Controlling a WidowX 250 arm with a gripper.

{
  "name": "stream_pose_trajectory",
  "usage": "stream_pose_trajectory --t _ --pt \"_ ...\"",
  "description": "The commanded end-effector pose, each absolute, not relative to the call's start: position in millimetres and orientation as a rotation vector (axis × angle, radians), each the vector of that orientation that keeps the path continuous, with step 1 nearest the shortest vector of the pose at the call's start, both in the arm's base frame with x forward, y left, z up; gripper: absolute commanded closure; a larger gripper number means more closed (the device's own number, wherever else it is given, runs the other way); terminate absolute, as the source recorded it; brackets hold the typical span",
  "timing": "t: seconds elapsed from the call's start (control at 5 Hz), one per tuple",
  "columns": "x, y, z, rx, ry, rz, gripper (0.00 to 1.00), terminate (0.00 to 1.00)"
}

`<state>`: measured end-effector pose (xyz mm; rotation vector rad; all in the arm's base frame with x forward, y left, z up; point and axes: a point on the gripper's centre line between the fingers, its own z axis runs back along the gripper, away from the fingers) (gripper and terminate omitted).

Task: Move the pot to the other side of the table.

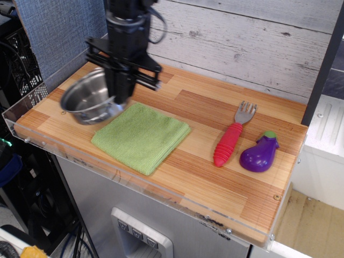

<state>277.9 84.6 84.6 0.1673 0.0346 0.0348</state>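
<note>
The shiny steel pot (86,99) hangs tilted in the air over the left end of the wooden table (215,183), its open side facing up and toward me. My black gripper (119,97) comes down from above and is shut on the pot's right rim. The pot is slightly blurred. It hangs left of the green cloth (141,136) and clear of it. The pot's wire handles do not show clearly.
A fork with a red handle (231,138) and a purple toy eggplant (260,152) lie at the right end. A clear acrylic lip (21,115) runs along the left and front edges. A dark post (117,48) stands at the back left.
</note>
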Motion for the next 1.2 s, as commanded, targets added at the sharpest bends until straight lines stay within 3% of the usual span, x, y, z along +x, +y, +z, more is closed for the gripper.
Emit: stream_pose_trajectory --t 0.0,0.6,1.0 --pt "288.5 133.2 78.6 0.188 0.028 0.119 1.0 0.0" --pt "303.2 170.5 69.2 0.2 0.062 0.187 1.0 0.0" --pt "295.7 148.4 38.7 0.195 0.135 0.131 1.0 0.0"
